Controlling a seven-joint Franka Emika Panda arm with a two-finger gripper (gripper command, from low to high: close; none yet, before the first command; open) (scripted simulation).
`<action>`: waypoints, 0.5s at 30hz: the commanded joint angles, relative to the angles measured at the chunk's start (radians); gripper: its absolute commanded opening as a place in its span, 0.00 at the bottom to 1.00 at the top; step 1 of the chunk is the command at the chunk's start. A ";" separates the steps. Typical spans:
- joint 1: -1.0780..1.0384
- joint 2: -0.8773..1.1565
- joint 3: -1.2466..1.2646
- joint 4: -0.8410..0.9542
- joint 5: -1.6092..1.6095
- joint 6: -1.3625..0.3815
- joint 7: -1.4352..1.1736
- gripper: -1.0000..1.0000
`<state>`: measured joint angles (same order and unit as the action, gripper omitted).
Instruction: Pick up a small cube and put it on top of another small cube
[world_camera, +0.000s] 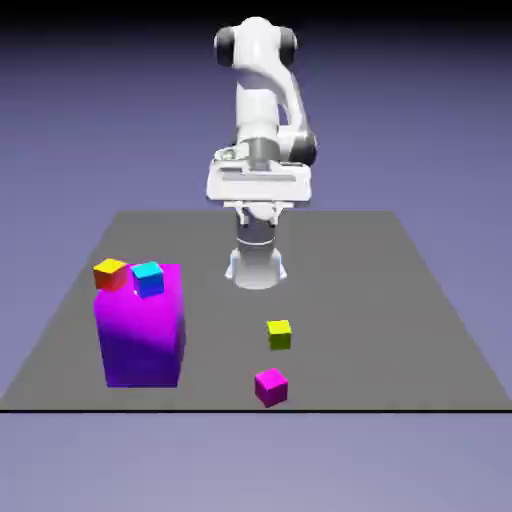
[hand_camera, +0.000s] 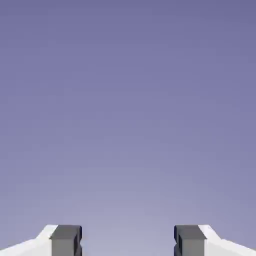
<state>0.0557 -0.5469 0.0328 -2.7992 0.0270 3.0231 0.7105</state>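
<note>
Tool (world_camera: 260, 216) hanging empty w/ fingers spread. Yellow-green cube (world_camera: 279, 336) sitting on counter (world_camera: 370, 300), below & camera-side of tool; prob. light, stiff, so grip opp. side faces. Magenta cube (world_camera: 271, 387) lying just beyond; purple block (world_camera: 142, 335) standing off to exterior view's left, prob. not blocking.

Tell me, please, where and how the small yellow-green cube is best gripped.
Probably by two opposite upright sides of the small yellow-green cube, coming from straight above: it sits flat on the dark grey tabletop, its top uncovered and the small magenta cube standing apart.
</note>
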 joint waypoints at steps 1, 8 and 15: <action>0.036 0.019 0.027 0.009 0.022 -0.012 -0.025 0.50; -0.159 0.250 0.278 0.049 -0.105 -0.173 0.072 0.50; -0.378 0.485 0.532 0.087 -0.247 -0.338 0.184 0.50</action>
<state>-0.3207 -0.0622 0.5644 -2.7120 -0.2198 2.6852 0.8947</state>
